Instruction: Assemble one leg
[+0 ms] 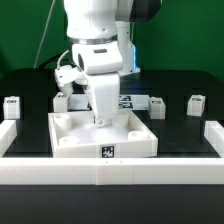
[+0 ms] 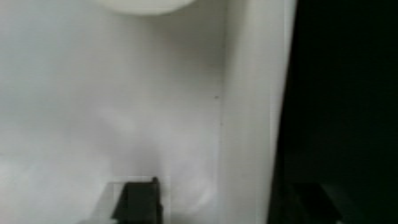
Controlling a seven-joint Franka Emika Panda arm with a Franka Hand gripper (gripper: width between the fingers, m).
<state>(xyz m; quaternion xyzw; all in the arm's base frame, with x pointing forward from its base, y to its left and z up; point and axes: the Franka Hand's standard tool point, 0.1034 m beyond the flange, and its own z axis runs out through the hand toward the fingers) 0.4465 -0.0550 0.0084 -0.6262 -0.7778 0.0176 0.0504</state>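
Several small white legs with tags stand in a row behind the tray. Two are on the exterior view's left (image 1: 12,105) (image 1: 62,100) and two on its right (image 1: 157,105) (image 1: 195,104). The large white square tray-shaped piece (image 1: 70,135) lies at the centre. My gripper (image 1: 100,119) is lowered at the tray's far side and holds no leg. In the wrist view my gripper (image 2: 240,200) is open. One dark finger (image 2: 137,200) is over the tray's white floor. The other is over the black table, so the tray's raised rim (image 2: 258,100) lies between them. No leg shows in the wrist view.
A low white fence (image 1: 100,175) runs along the table's front and up both sides. The marker board (image 1: 127,100) lies behind the arm. A round white feature (image 2: 146,5) of the tray shows at the edge of the wrist view.
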